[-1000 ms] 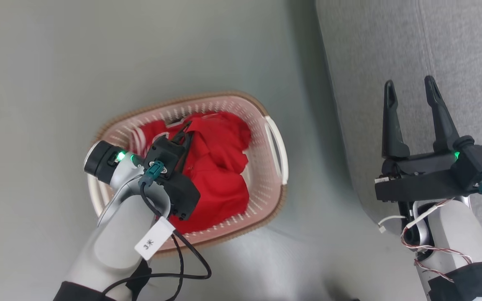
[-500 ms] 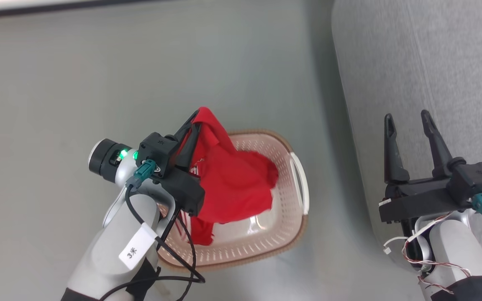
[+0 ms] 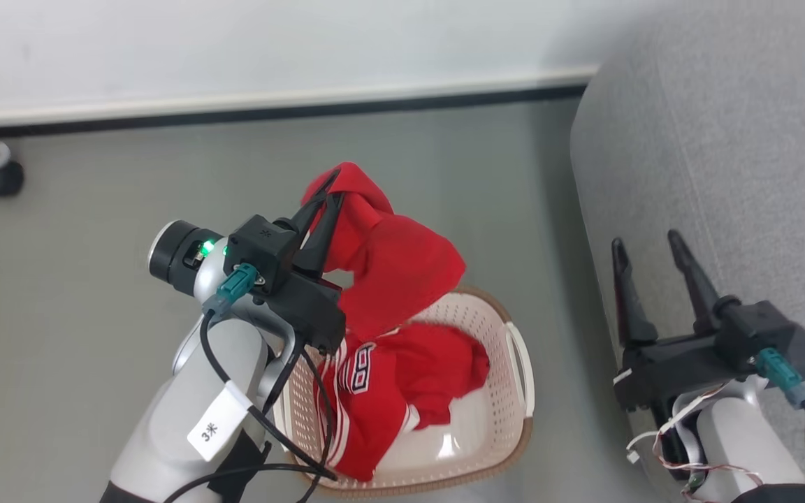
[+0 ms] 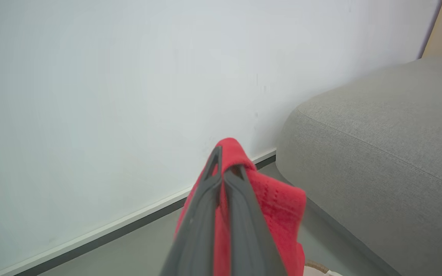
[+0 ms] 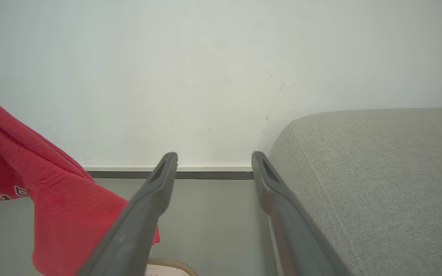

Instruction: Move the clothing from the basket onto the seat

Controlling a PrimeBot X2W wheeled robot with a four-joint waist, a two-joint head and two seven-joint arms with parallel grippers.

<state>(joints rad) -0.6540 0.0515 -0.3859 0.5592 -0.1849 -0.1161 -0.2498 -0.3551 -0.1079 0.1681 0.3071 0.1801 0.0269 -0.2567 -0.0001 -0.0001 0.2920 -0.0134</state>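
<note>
My left gripper (image 3: 332,187) is shut on a fold of red clothing (image 3: 395,269), lifted above the cream basket (image 3: 518,356). The garment hangs from the fingers above the basket, where another red garment with dark white-edged numerals (image 3: 362,367) still lies. In the left wrist view the fingers (image 4: 205,207) pinch the red clothing (image 4: 278,203). My right gripper (image 3: 643,241) is open with nothing between its fingers, over the edge of the grey seat (image 3: 724,140). The seat (image 4: 378,153) and the hanging clothing (image 5: 52,203) also show in the wrist views.
A white wall with a dark baseboard (image 3: 270,115) runs behind the basket. A black caster wheel (image 3: 1,178) stands at the far left on the grey floor (image 3: 81,279). Cables hang from my left forearm over the basket's left rim.
My left gripper has lifted the red clothing up out of the basket. The head view has shifted, bringing the wall and baseboard into sight. The right gripper stays open.
</note>
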